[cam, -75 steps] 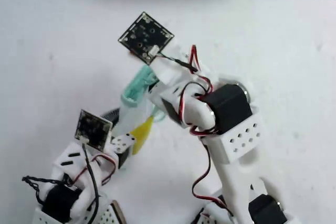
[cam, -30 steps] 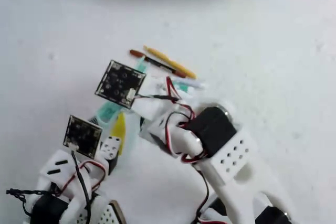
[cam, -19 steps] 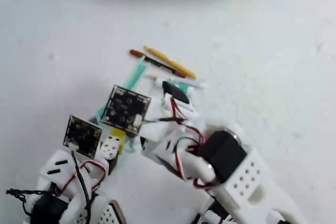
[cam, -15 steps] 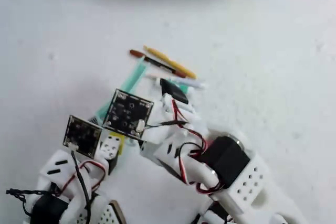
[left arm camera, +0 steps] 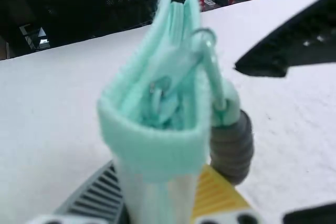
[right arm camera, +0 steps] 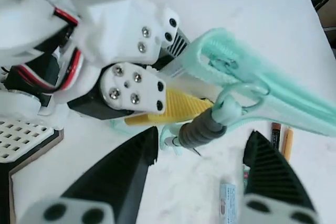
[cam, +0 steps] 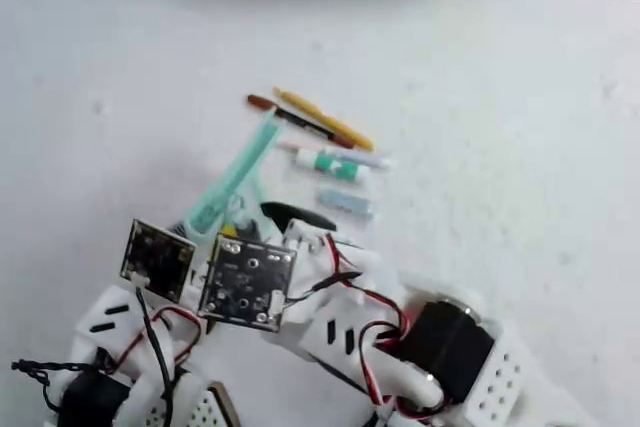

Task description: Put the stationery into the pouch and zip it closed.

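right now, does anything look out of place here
Yes: the stationery lies scattered loose on the table beside the pouch, not in it. The left hand pinches one end of the pouch.

No legible text, label or number on the pouch, the stationery or the table.

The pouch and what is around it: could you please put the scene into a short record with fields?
pouch: mint, one end clamped, mouth looks open
left gripper: shut on pouch
right gripper: open, close to the zip pull
on the table, outside pouch: yellow pen, brown pen, pale pen, marker, eraser
task state: five items not yet in, not zipped
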